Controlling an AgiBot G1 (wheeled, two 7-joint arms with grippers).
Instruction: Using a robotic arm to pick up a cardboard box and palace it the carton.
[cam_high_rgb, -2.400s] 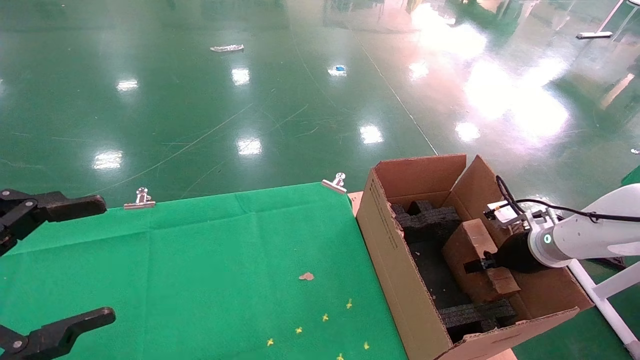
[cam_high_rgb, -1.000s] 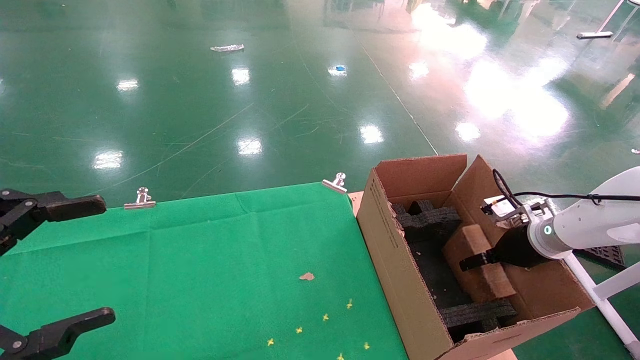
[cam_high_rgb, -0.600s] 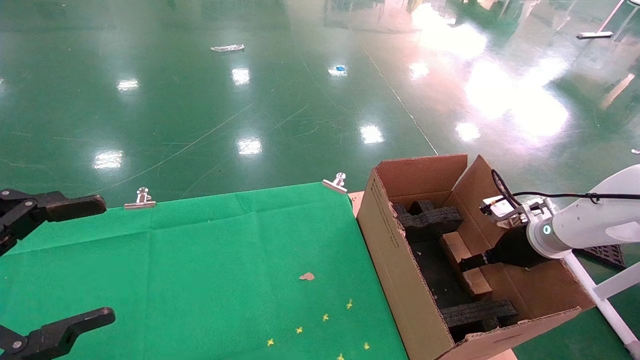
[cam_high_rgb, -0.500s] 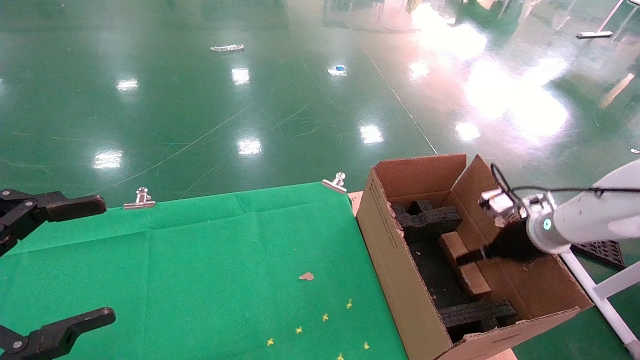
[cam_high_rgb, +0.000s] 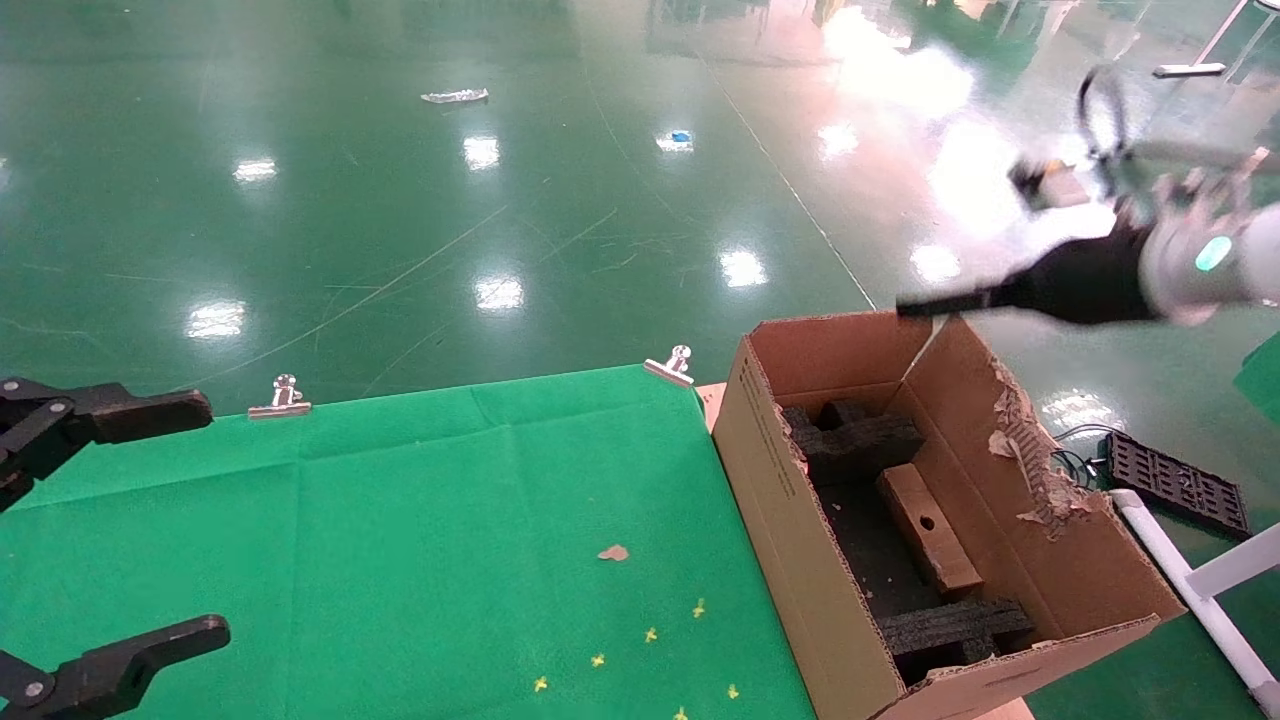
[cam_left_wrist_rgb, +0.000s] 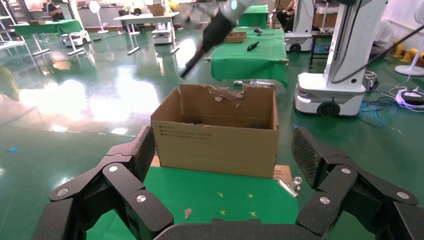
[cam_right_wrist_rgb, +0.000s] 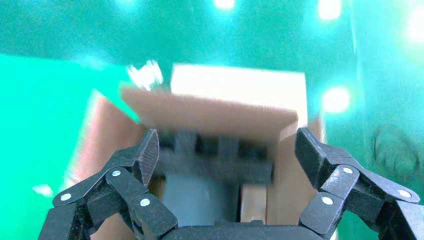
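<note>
The carton (cam_high_rgb: 765, 450) stands open at the table's right end, with a ragged torn flap (cam_high_rgb: 1030, 455) on its right side. The small brown cardboard box (cam_high_rgb: 928, 538), with a round hole, lies inside it between two black foam blocks, against the right wall. The robotic arm on my right carries the right gripper (cam_high_rgb: 905, 308), which is open, empty and raised above the carton's far edge. In the right wrist view the right gripper (cam_right_wrist_rgb: 227, 150) looks down into the carton (cam_right_wrist_rgb: 210, 112) at the cardboard box (cam_right_wrist_rgb: 254, 202). My left gripper (cam_high_rgb: 215, 517) is open and parked over the table's left edge.
A green cloth (cam_high_rgb: 400, 520) covers the table, held by metal clips (cam_high_rgb: 283, 397) (cam_high_rgb: 672, 366). Black foam blocks (cam_high_rgb: 860, 440) (cam_high_rgb: 955, 625) sit at the carton's far and near ends. A black tray (cam_high_rgb: 1175, 483) and a white frame (cam_high_rgb: 1200, 590) lie right of the carton.
My right gripper let go of the cardboard box, which dropped down between the foam blocks. The right arm then rose quickly up out of the carton. The left arm has not moved.
</note>
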